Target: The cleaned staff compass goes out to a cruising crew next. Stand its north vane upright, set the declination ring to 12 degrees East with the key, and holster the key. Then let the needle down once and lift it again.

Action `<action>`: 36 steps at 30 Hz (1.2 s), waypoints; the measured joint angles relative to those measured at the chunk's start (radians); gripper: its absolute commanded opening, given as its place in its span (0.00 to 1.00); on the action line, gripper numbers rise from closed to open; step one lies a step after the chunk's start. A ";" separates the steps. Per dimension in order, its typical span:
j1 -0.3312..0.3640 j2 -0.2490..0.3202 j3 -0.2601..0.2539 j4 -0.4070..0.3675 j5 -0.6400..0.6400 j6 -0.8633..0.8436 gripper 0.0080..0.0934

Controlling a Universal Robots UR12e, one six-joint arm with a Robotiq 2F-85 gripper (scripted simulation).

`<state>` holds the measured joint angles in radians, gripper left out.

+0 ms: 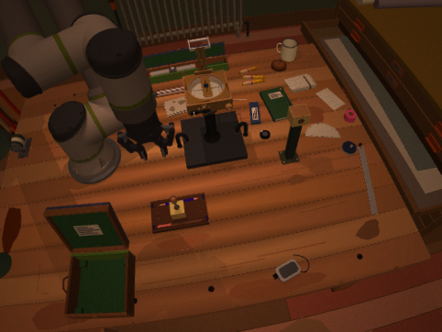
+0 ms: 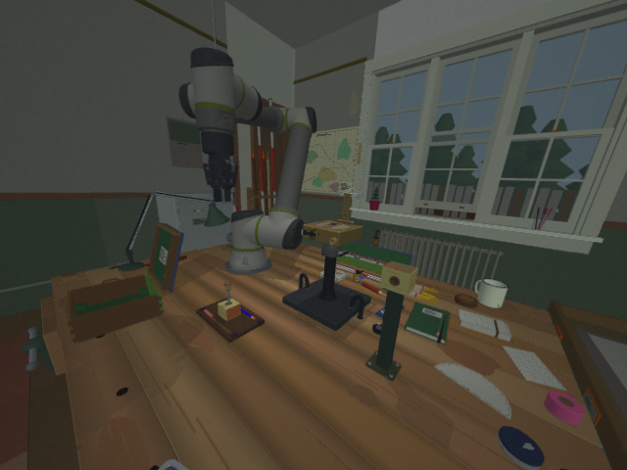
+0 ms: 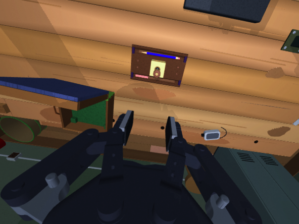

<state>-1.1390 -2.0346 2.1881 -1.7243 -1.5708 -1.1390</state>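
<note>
The key (image 3: 157, 73) stands upright in a pale block on a small brown tray (image 1: 179, 212) (image 2: 230, 314) on the bench. My gripper (image 3: 147, 127) (image 2: 220, 188) (image 1: 146, 146) hangs high above the bench, well clear of the tray, open and holding nothing. The brass staff compass (image 1: 206, 91) (image 2: 334, 231) sits on a post over a black base plate (image 1: 214, 140) to the right of my arm. One vane (image 1: 200, 51) stands upright at its far side.
Behind the compass lie a green case and a radiator under the window. An open wooden box (image 1: 95, 259) (image 2: 121, 286) stands at the bench's left end. A dark post with a wooden block (image 1: 294, 133) (image 2: 392, 318) stands right of the base plate. A mug, a notebook, papers and small discs are scattered further right.
</note>
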 measured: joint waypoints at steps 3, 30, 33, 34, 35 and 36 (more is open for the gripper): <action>0.000 0.000 0.000 0.000 0.000 0.000 0.49; 0.000 0.014 0.058 -0.073 0.000 0.000 0.49; 0.000 0.019 0.075 -0.094 0.000 0.000 0.49; 0.000 0.021 0.081 -0.102 0.000 0.000 0.49; 0.000 0.024 0.087 -0.110 0.000 0.000 0.49; 0.000 0.026 0.093 -0.119 0.000 0.000 0.49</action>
<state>-1.1390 -2.0087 2.2809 -1.8431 -1.5708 -1.1390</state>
